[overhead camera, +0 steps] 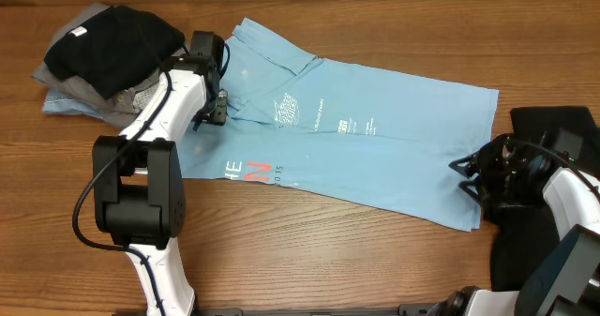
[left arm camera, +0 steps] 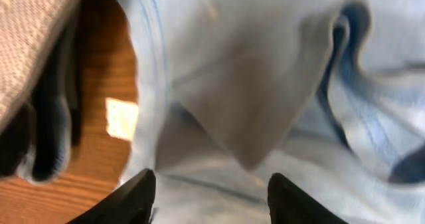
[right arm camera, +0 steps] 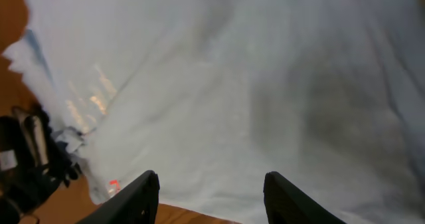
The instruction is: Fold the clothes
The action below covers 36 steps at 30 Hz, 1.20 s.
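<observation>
Wood table [overhead camera: 375, 269] bears the T-shirt [overhead camera: 394, 147]. The left gripper [left arm camera: 211, 194] at ten o'clock and the right gripper [right arm camera: 211, 191] at four both stand apart. Pinch the edges squarely and lift together.

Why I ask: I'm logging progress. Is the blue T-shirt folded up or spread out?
Partly folded. The T-shirt lies stretched long across the table, with a flap doubled over by the left pincer, not a compact bundle.

the t-shirt [overhead camera: 394, 138] is soft matt cloth, thin and a bit rumpled; table [overhead camera: 309, 250] is wood with visible grain and a slight sheen; the black garment [overhead camera: 112, 44] looks like a thicker, fuzzier knit; beige cloth [left arm camera: 30, 44] has a coarse open weave; left arm [overhead camera: 173, 96] shell is smooth white plastic, kinda glossy, joints matt black
</observation>
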{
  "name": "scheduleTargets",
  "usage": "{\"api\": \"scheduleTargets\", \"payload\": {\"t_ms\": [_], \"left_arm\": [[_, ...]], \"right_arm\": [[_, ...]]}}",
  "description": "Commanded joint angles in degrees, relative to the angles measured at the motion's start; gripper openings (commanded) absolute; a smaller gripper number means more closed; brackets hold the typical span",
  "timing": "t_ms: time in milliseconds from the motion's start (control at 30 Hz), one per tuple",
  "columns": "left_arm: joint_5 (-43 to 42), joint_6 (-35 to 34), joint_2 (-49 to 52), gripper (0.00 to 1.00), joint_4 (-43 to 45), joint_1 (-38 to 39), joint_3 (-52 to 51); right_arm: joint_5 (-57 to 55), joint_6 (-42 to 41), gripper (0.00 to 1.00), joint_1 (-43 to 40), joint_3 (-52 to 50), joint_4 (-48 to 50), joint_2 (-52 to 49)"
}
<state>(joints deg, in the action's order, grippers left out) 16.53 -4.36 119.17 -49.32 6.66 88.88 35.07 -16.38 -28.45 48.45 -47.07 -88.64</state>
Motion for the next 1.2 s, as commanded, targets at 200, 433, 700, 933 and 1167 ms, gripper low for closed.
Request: {"api": "scheduleTargets", "payload": {"t_ms": [200, 433, 700, 933, 1167], "left_arm": [[-4.5, -1.9, 0.6, 0.70, -13.0, -0.6, 1.2], [-4.5, -5.1, 0.6, 0.75, -18.6, -5.5, 0.0], [-11.1, -6.4, 0.6, 0.77, -15.9, -14.2, -5.6], [-12.0, -5.9, 0.6, 0.58, -8.3, -17.4, -12.1], [-3.6, -8.6, 0.6, 0.04, -11.3, -19.0, -15.0]], "right_arm": [[-15.8, -6.2, 0.63, 0.2, 0.8, -8.7, 1.1], [-15.8, -6.4, 0.63, 0.3, -3.8, -7.8, 0.8], [-15.7, -7.4, 0.63, 0.3, -6.1, -4.6, 0.8], [-15.3, -6.1, 0.63, 0.3, -6.1, -3.1, 0.8], [-15.7, -6.1, 0.63, 0.3, -6.1, -6.3, 0.8]]}}
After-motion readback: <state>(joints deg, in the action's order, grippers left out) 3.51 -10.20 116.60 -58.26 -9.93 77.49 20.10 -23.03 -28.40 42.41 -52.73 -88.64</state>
